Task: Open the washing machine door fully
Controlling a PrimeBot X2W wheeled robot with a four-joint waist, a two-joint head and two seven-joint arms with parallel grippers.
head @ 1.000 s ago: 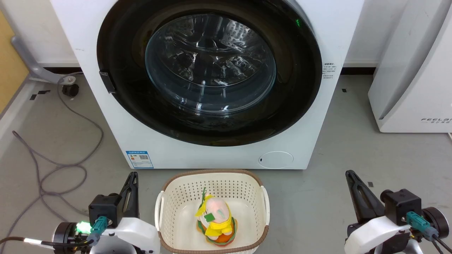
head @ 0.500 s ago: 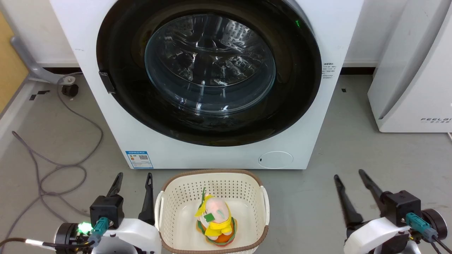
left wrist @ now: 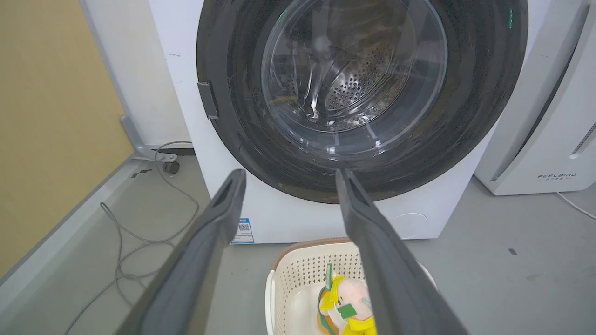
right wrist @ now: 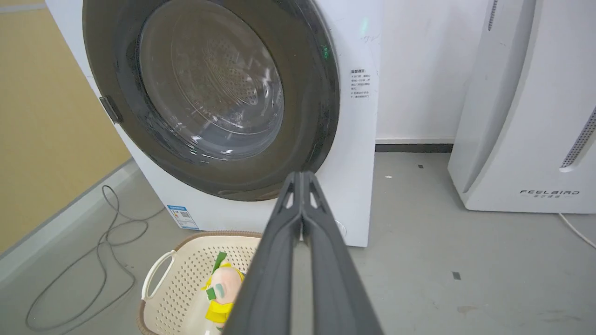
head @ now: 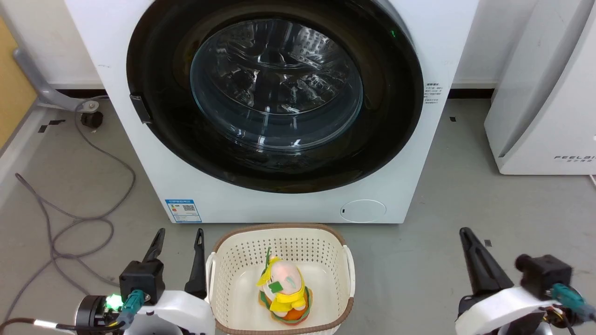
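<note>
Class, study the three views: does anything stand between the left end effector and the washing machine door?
Nothing visible does. The open left end effector looks straight at the closed washing machine door. The laundry basket, holding a plush toy, stands to its right, out of that line.

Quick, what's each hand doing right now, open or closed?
Left hand: open, holding nothing.
Right hand: closed, holding nothing.

In the head view the left gripper (head: 179, 231) sits at about 7 o'clock. Its two dark fingers are spread apart and point toward 12. The right gripper (head: 465, 232) sits at about 5 o'clock with its fingers pressed together tip to tip, leaning toward 11. Its wrist block is blurred.
</note>
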